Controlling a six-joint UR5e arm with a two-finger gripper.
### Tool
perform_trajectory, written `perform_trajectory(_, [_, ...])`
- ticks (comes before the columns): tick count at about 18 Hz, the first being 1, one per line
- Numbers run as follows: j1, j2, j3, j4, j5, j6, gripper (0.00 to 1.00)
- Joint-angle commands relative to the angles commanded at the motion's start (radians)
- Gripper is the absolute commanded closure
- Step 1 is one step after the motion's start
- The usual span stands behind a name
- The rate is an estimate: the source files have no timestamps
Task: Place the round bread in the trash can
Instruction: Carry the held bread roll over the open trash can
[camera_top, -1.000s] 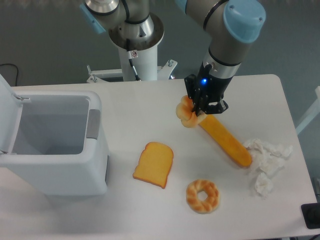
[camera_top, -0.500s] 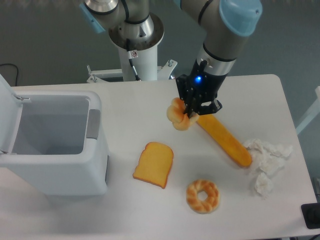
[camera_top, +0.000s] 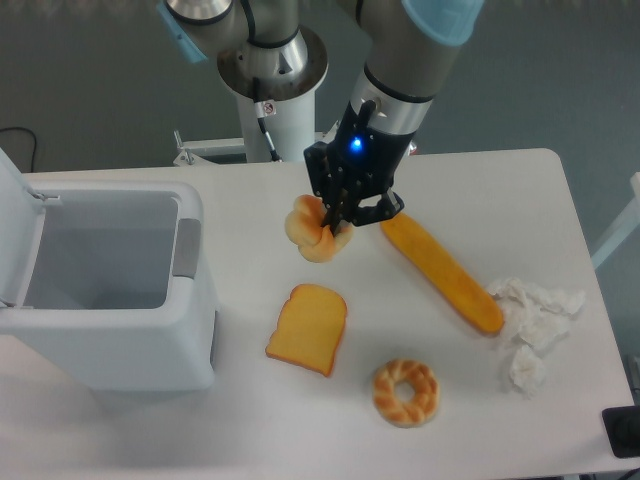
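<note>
Round bread (camera_top: 316, 231) hangs clamped in the closed jaws of the gripper (camera_top: 335, 222), high above the table (camera_top: 250, 210) and beyond the toast slice (camera_top: 308, 328). Being a knot, it shows no clear long axis. Bare tabletop lies between it and the open trash can (camera_top: 110, 290) at left.

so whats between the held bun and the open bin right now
Only bare white table, in the fixed camera view. The round bread hangs in the gripper; the trash can sits left, lid up.
</note>
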Motion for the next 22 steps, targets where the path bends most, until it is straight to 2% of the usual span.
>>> perform_trajectory(10, [-0.011,0.055,-0.009,0.000,-0.118,-0.158,1.00])
perform_trajectory(15, [-0.031,0.061,-0.012,0.000,-0.164,-0.213,1.00])
perform_trajectory(22, [-0.051,0.063,-0.012,0.002,-0.235,-0.379,1.00])
